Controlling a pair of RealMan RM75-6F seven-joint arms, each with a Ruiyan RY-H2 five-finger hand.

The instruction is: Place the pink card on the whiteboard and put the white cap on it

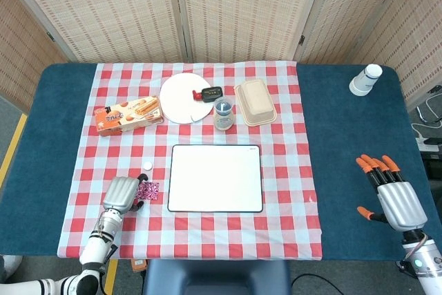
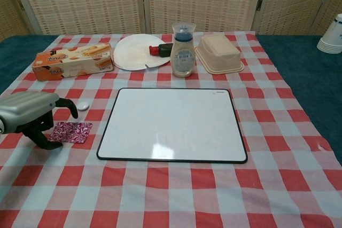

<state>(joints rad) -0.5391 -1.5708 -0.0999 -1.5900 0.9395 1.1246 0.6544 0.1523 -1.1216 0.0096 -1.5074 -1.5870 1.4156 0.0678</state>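
Covering the middle of a dark blue table (image 1: 345, 136) is a red-and-white checked cloth (image 1: 283, 170), with woven cane screens (image 1: 242, 5) standing behind; a strip of grey floor with a yellow line shows at the far left of the head view.

On the cloth, from left to right, lie an orange biscuit box (image 1: 128, 115), a white plate (image 1: 185, 97) with a small red-and-black object (image 1: 206, 92) at its rim, a clear bottle with a blue top (image 2: 183, 50) and a beige lidded tub (image 1: 255, 101); a stack of white paper cups (image 1: 365, 79) stands on the bare blue surface at the far right, cut off by the frame edge in the chest view.

What the red-and-black object is cannot be made out; the left arm runs out of the bottom of the head view.

The left hand (image 2: 29, 115) sits at the cloth's left side, its dark fingers (image 2: 45, 141) curled downward and touching the left edge of the pink card (image 2: 71, 131); whether they actually grip it I cannot tell. The card lies flat just left of the whiteboard (image 2: 171, 124), and the white cap (image 2: 83, 105) rests just beyond the card, apart from it.

The right hand (image 1: 390, 195) hovers over the blue surface at the far right, orange-tipped fingers spread wide, holding nothing.
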